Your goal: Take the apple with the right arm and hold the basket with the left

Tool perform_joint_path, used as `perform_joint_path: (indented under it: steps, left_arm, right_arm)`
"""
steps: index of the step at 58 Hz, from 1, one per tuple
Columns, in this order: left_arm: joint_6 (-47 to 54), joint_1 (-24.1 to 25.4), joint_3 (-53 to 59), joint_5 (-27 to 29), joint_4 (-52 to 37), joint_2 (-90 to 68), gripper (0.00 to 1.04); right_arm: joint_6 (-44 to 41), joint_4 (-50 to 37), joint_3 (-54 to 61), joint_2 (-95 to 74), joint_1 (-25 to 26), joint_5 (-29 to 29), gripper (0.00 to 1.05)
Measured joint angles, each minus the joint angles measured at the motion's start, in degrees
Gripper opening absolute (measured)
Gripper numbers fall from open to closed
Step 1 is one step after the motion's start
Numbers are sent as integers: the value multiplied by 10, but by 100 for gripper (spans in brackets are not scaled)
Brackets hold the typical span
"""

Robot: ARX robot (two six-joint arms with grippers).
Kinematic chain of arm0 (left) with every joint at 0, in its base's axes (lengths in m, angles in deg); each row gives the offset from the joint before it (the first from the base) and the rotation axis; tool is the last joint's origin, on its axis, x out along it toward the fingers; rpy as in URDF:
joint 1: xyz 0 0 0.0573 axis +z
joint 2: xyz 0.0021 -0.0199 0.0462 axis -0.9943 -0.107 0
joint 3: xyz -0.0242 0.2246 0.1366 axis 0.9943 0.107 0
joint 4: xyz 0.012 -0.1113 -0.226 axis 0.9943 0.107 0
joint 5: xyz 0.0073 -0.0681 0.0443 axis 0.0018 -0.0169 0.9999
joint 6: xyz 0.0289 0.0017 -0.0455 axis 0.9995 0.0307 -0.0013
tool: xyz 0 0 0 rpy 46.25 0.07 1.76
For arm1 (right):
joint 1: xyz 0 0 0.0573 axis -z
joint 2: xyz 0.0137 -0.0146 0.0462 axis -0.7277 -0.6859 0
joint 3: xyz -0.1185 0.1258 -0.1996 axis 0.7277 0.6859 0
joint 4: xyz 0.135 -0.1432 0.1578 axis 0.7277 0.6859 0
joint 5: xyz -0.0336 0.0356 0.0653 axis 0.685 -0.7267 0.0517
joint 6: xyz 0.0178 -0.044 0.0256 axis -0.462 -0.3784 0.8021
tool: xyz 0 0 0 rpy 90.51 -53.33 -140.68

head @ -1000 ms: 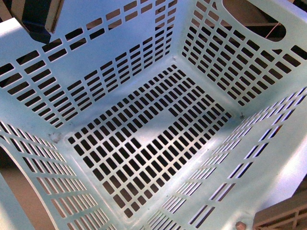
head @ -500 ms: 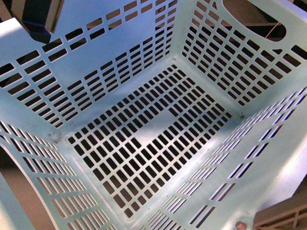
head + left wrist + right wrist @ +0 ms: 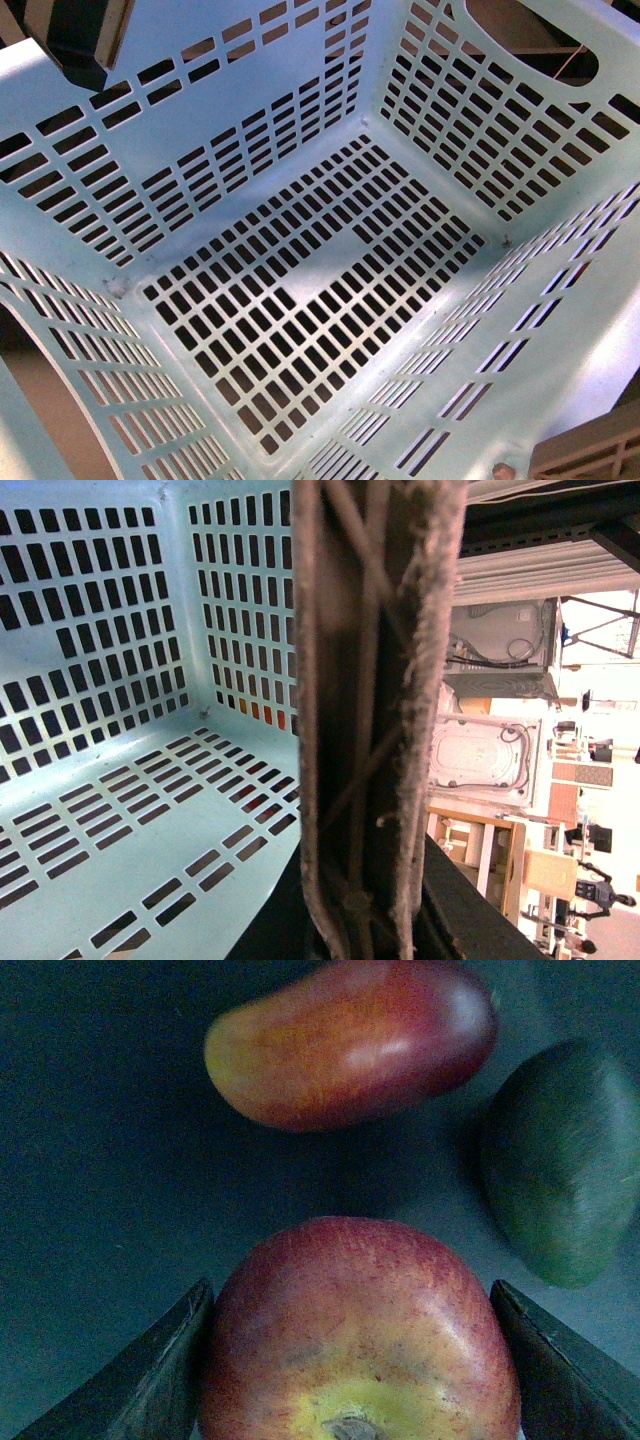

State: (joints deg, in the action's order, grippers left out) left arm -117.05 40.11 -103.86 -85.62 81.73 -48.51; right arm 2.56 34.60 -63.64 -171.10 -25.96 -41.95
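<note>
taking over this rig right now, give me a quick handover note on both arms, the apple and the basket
Grippers: the left gripper finger lies against the basket wall; whether it is clamped cannot be told. The right gripper has a finger on each side of the apple, seemingly touching; a firm grip is unconfirmed.
Things: the apple is near a reddish oblong fruit and a dark green fruit. The basket holds nothing.
Done: right gripper placed around the apple.
Left: secure and lift the apple; confirm the hold on the basket.
</note>
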Motion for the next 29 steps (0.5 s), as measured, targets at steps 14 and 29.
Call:
perform_joint_path:
  steps: [14, 29]
  left_arm:
    - [0, 0, 0, 0, 0, 0, 8]
    - [0, 0, 0, 0, 0, 0, 8]
  right_arm:
    - [31, 67, 72, 253, 5, -50, 71]
    - [89, 165, 56, 539, -97, -29, 71]
